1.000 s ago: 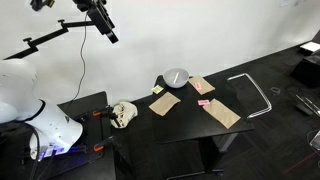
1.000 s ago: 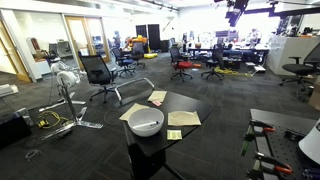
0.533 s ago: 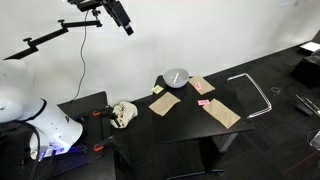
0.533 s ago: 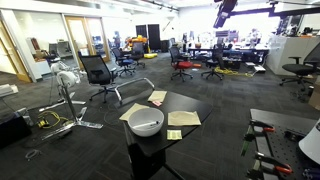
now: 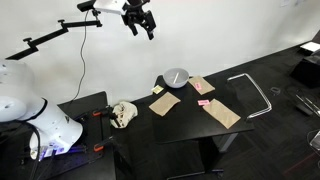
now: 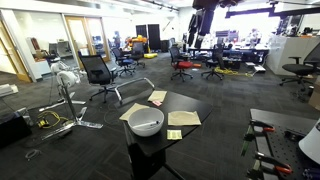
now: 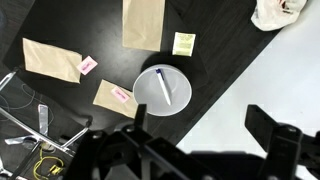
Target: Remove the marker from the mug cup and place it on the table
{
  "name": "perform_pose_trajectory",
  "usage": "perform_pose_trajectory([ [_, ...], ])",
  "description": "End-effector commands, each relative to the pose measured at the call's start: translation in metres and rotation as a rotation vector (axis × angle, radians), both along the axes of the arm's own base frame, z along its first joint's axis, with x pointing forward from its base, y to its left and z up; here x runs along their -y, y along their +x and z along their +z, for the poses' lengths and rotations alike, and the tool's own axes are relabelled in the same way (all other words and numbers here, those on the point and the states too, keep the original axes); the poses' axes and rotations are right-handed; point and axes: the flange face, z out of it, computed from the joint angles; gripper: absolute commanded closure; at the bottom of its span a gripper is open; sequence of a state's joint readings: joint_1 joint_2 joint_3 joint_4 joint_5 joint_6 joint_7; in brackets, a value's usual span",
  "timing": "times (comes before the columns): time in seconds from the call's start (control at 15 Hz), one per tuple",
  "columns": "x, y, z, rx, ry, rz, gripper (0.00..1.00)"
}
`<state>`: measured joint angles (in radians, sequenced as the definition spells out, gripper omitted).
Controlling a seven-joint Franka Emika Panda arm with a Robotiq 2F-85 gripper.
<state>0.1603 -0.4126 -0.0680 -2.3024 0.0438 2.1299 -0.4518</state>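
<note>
Hangs high above the black worktop (image 7: 225,55), hand (image 7: 203,122) spread wide and empty, with the marker (image 7: 164,86) lying slanted in the grey bowl (image 7: 145,96): likely light, stiff, slick, best pinched across its barrel.

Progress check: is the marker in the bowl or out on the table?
In. Wrist view shows the marker lying inside the white bowl; the open gripper hangs high above it.

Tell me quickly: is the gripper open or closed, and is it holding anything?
Gripper: open, holding nothing; it hangs well above the marker, which lies in the bowl.
</note>
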Motion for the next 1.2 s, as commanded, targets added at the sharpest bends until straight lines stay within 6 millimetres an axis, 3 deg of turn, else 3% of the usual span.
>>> perform_pose_trajectory([
  [0.0, -0.009, 0.035, -0.021, 0.000, -0.057, 0.077, 0.00],
  [0.4, -0.021, 0.060, -0.060, 0.037, -0.087, 0.081, 0.00],
  [0.47, -0.019, 0.052, -0.057, 0.014, -0.066, 0.084, 0.00],
  [1.13, -0.019, 0.058, -0.067, 0.009, -0.075, 0.080, 0.00],
])
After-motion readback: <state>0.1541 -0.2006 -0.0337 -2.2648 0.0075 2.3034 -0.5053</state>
